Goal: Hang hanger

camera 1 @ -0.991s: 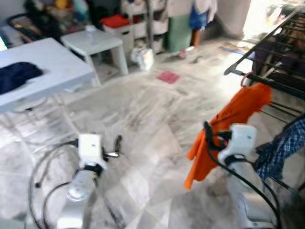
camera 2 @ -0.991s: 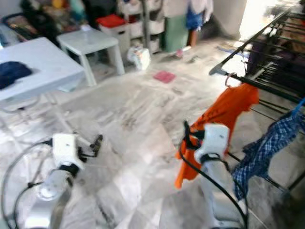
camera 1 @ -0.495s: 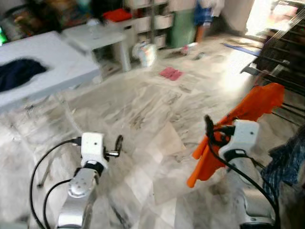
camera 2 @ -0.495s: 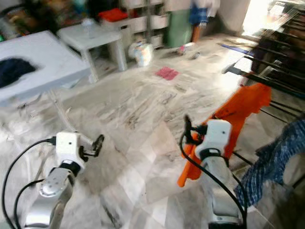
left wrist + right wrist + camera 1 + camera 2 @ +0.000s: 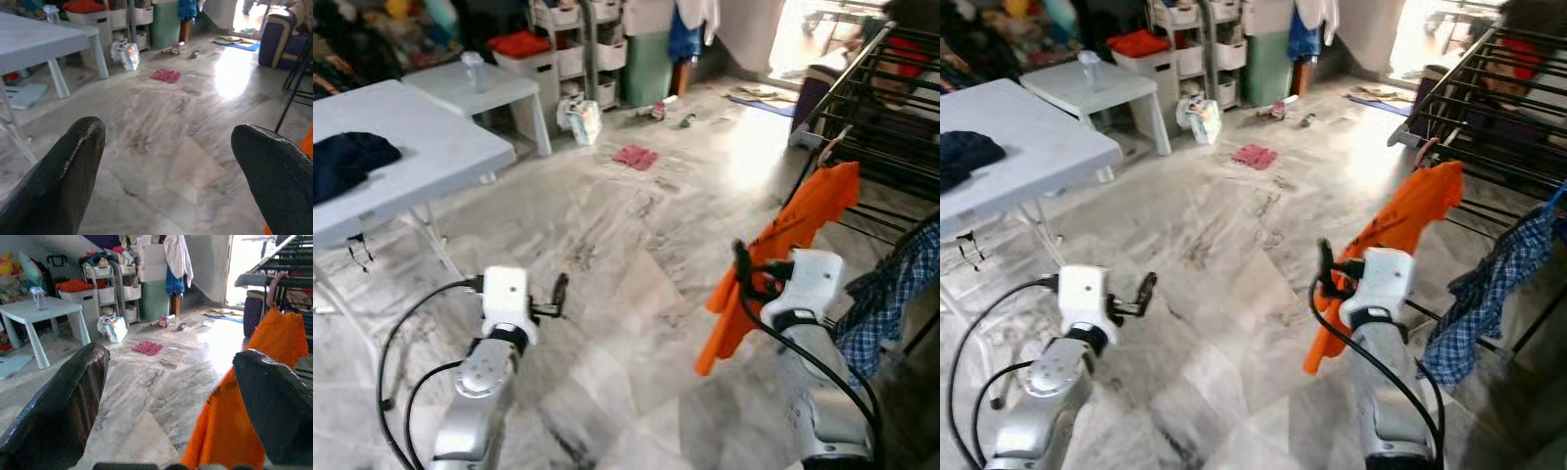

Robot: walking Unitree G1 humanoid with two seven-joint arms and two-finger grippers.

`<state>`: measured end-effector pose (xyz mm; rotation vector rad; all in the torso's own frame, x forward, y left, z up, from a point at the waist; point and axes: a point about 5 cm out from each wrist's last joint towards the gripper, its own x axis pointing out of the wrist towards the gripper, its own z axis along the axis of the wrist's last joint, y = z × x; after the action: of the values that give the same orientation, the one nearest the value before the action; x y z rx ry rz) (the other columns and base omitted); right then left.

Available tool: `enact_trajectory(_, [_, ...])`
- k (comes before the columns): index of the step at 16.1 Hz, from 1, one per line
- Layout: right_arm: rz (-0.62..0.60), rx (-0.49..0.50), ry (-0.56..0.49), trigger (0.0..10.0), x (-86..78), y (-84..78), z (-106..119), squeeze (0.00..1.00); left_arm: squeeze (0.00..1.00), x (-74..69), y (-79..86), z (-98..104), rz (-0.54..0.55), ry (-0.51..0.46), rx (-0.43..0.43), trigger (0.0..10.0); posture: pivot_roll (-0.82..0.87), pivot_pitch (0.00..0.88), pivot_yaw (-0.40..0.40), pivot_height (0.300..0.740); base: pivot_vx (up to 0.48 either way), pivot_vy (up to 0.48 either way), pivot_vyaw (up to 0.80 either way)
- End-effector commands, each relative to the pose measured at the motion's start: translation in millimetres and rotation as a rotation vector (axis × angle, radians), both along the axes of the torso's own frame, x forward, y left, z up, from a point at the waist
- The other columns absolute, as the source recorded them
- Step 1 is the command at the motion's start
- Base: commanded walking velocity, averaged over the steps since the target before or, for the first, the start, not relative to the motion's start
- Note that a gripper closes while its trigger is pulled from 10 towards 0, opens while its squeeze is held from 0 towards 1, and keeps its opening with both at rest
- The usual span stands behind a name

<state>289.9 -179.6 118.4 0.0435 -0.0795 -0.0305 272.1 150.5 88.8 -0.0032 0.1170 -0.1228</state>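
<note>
Orange shirt (image 5: 783, 250) hangs by its hanger (image 5: 1423, 153) from the drying rack (image 5: 886, 108). Right gripper (image 5: 740, 266) hovers beside the shirt, jaws released and empty; left gripper (image 5: 558, 292), far from the rack, is likewise released.

Home laundry area: drying rack (image 5: 886, 108), hung clothes, marble floor (image 5: 617, 255).

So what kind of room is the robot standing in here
Most likely a laundry or utility area of a lived-in home. A black drying rack holds an orange shirt on a hanger, a blue plaid garment hangs beside it, and shelves of storage bins line the far wall.
</note>
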Motion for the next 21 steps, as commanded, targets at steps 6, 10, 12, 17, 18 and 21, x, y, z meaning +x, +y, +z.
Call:
enact_trajectory(6, [-0.010,-0.006,-0.008,10.0,1.1,-4.2,1,0.00,0.00,5.6,-5.0,0,-0.004,0.000,-0.002,10.0,0.04,0.000,0.015,0.740,0.000,0.480,0.00])
enact_trajectory(10, [0.009,-0.007,-0.006,10.0,1.5,-1.4,1,0.00,0.00,4.2,-4.6,1,0.009,-0.007,-0.001,10.0,0.05,0.000,0.005,0.740,0.000,0.480,0.00])
enact_trajectory(12, [0.013,-0.007,-0.006,10.0,1.3,-0.3,1,0.00,0.00,2.3,-4.9,0,0.007,-0.011,-0.007,10.0,0.05,0.000,0.003,0.740,0.000,0.480,0.00])
enact_trajectory(17, [0.041,-0.020,-0.001,10.0,0.7,3.3,0,0.00,0.00,-0.3,-8.3,3,-0.022,-0.026,-0.011,10.0,0.05,0.000,-0.001,0.740,0.000,0.000,0.32])
enact_trajectory(18, [0.042,-0.015,-0.002,10.0,0.9,3.9,0,0.00,0.00,0.0,-8.2,3,-0.021,-0.028,-0.009,10.0,0.05,0.000,-0.002,0.740,0.000,0.000,0.80])
enact_trajectory(21, [0.063,-0.035,-0.008,10.0,1.2,5.5,1,0.00,0.00,0.5,-4.5,3,-0.003,-0.029,0.020,10.0,0.05,0.000,-0.005,0.740,0.000,0.000,0.80])
